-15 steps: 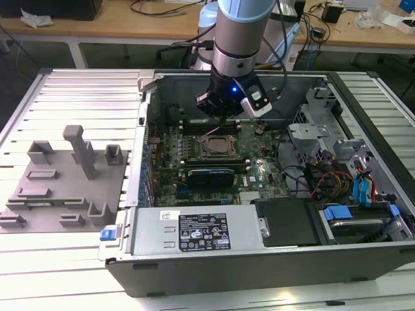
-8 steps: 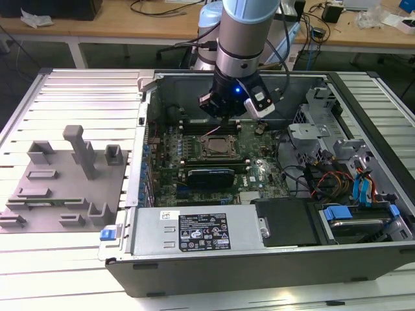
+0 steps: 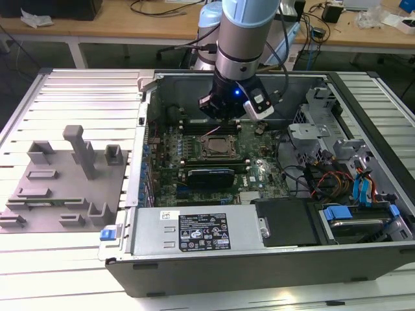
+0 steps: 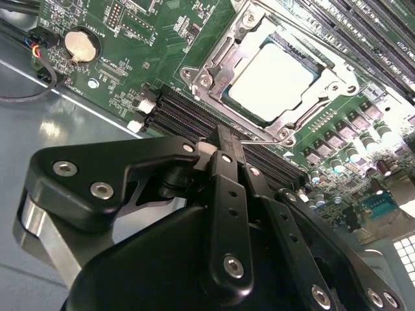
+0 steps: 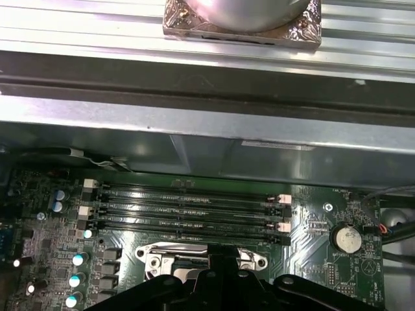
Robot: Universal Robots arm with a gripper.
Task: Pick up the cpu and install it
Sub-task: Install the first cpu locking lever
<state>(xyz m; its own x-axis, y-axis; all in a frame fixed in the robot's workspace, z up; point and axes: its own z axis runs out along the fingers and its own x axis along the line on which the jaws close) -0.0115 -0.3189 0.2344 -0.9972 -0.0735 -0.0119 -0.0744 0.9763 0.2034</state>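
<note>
Cpu: small flat square silvery-topped cpu (image 4: 272, 78) sits inside the silver metal socket frame (image 4: 214, 65), its edges within the frame.
Gripper: black gripper (image 4: 225, 137), fingers closed together and empty, over the black memory slots (image 4: 176, 115) beside the frame.

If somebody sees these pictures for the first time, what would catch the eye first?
First comes the open computer case, with the robot arm hanging over its green motherboard. In the second wrist view, the cpu shines silvery-white inside the metal socket frame, just beyond the black gripper. On the exterior view's left, a grey fixture plate lies beside the case.
</note>
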